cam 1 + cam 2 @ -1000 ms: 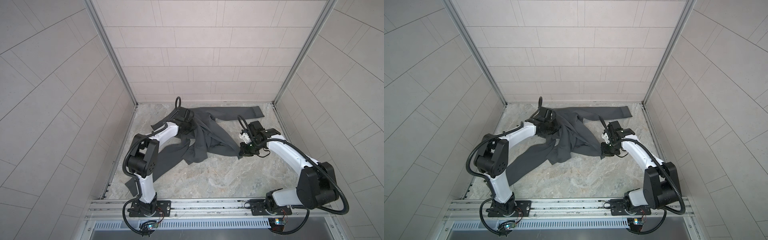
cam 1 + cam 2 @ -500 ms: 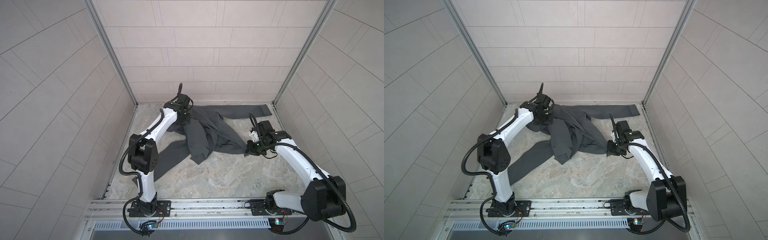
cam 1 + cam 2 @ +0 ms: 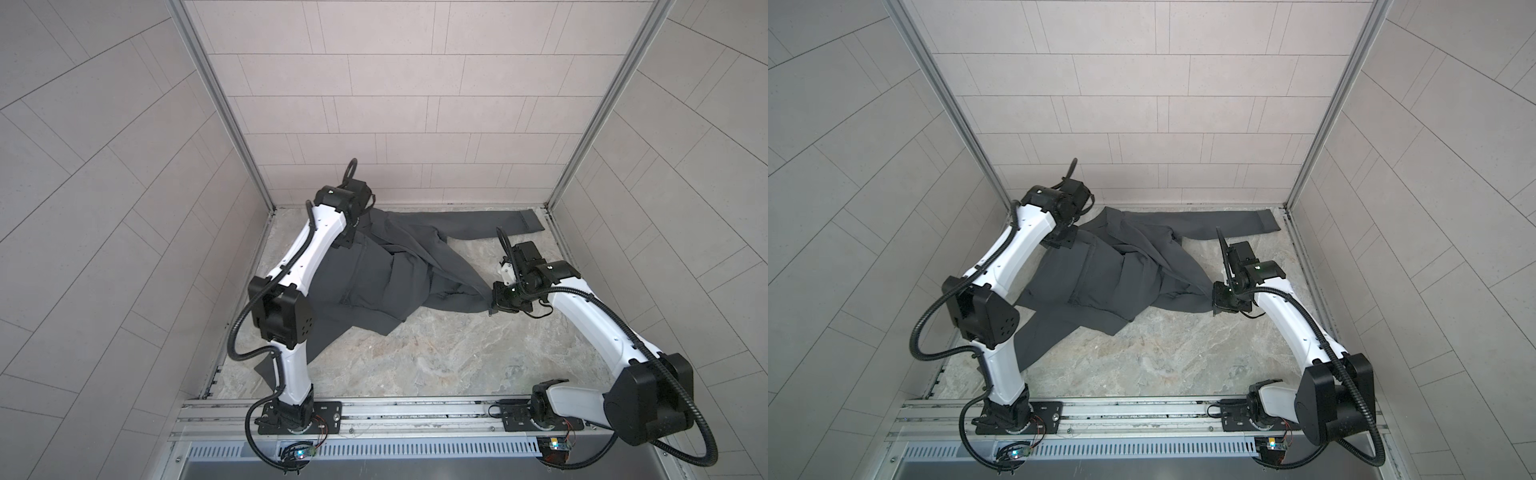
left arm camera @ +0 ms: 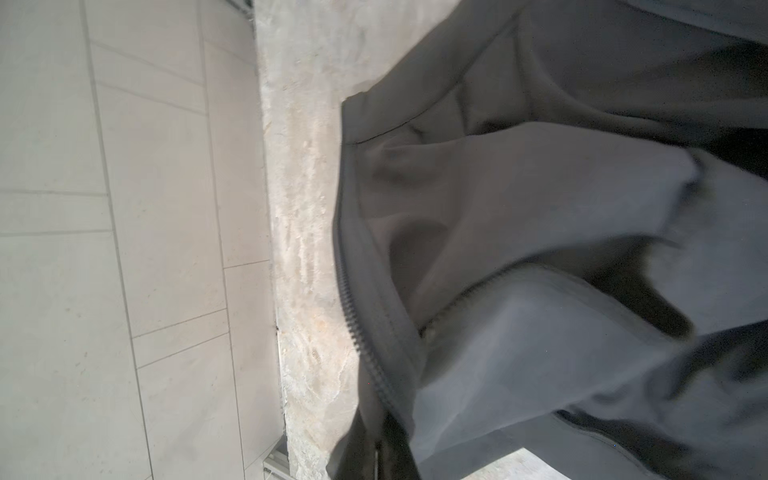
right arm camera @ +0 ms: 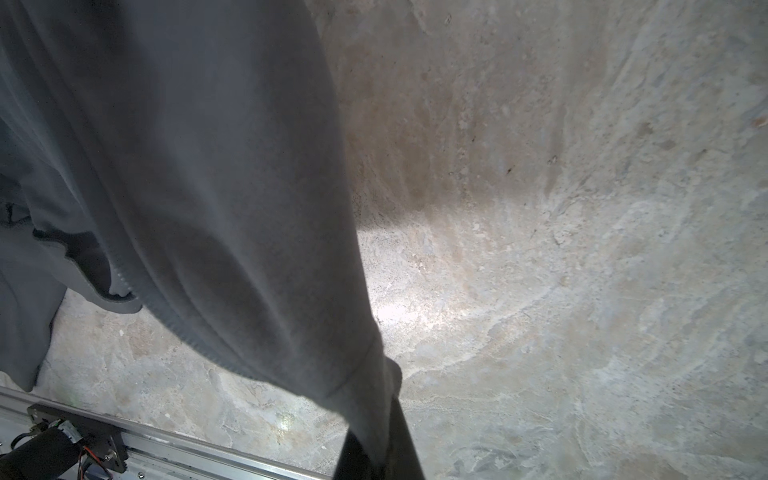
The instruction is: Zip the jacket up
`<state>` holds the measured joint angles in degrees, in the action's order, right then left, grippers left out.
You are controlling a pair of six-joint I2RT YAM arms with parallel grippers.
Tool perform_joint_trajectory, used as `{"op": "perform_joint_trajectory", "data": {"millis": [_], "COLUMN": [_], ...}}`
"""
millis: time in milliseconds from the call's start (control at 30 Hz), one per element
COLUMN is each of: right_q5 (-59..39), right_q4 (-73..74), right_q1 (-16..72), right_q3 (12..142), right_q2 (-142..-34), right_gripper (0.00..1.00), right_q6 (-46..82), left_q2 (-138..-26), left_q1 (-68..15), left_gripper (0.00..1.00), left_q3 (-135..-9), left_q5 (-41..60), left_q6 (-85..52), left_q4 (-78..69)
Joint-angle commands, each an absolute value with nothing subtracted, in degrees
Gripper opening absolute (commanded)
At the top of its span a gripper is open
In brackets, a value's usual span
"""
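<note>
Jacket [image 3: 374, 286]: dark grey, unzipped and bunched up, on the back half of the tabletop [image 3: 415, 353], more to the left, stretched between both arms.
Left fingers [image 4: 395, 455]: closed tight on the jacket edge right by the zipper teeth [image 4: 353, 328], near the back left corner.
Right fingers [image 5: 409, 449]: closed tight on a jacket corner, off to the right, just above the tabletop.
Long sleeve [image 3: 490, 220]: flat along the back wall, cuff close to the back right corner.
Other sleeve [image 3: 1038, 336]: stretched toward the front left, partly hidden behind the left arm.
Open room: wide strip of tabletop between the jacket and the front rail [image 3: 415, 409]; more beside the right arm.
Surface: pale stone look, beige and grey swirls.
Room: grey tiled walls on three sides, metal posts in the back corners.
</note>
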<state>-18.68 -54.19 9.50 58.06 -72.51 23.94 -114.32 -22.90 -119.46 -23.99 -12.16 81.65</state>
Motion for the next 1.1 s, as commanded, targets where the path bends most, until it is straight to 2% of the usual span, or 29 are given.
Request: {"op": "perform_joint_trajectory", "data": {"millis": [0, 33, 67, 100, 167, 233, 433, 600, 667, 700, 900, 1067], "right_q5": [-15.8, -15.8, -15.8, -15.7, -15.5, -15.3, -16.3, -16.4, -16.3, -16.1, -16.3, -15.9], "right_q4": [-56.6, -56.7, -56.9, -57.0, -57.4, -57.7, -56.9, -56.0, -55.8, -55.7, -55.0, -55.5], "right_q1": [9.7, 9.8, 9.8, 9.8, 9.8, 9.8, 10.8, 14.1, 15.1, 15.4, 16.5, 17.8], "right_q3": [59.5, 59.5, 59.5, 59.5, 59.7, 59.8, 60.3, 62.2, 63.1, 63.6, 65.3, 66.9], "right_q2": [-71.8, -71.8, -71.7, -71.5, -71.3, -71.2, -72.2, -73.3, -74.1, -74.6, -77.5, -78.9], "right_gripper": [0.0, 0.0, 0.0, 0.0, 0.0, 0.0, 0.0, 0.0, 0.0, 0.0, 0.0, 0.0], "right_q6": [25.0, 25.2, 25.2, 25.2, 25.2, 25.1, 25.5, 26.6, 26.7, 26.9, 26.9, 26.6], "left_q2": [-121.1, -121.8, -121.6, -120.9, -117.6, -113.6, -100.6, -87.8, -83.5, -81.7, -76.1, -78.8], "left_q1": [-27.9, -29.0, -29.8, -30.3, -30.8, -30.8, -30.6, -29.5, -29.0, -29.0, -28.4, -28.3], "left_gripper": [0.0, 0.17, 0.4, 0.59, 0.75, 0.98, 1.0, 0.99, 0.94, 0.88, 0.85, 0.86], "left_q3": [-121.9, -121.7, -120.6, -118.9, -114.3, -110.0, -98.4, -82.3, -75.2, -71.9, -58.4, -55.9], "left_q5": [-14.6, -11.1, -6.9, -3.6, 2.1, 4.2, -3.3, -10.9, -13.6, -14.4, -6.6, -3.5], "left_q6": [-16.2, -17.3, -18.1, -18.8, -20.6, -21.4, -21.2, -22.6, -24.0, -24.1, -24.3, -23.6], "left_q4": [86.6, 85.0, 82.3, 79.6, 73.6, 69.5, 68.0, 65.9, 64.6, 64.2, 56.3, 51.6]}}
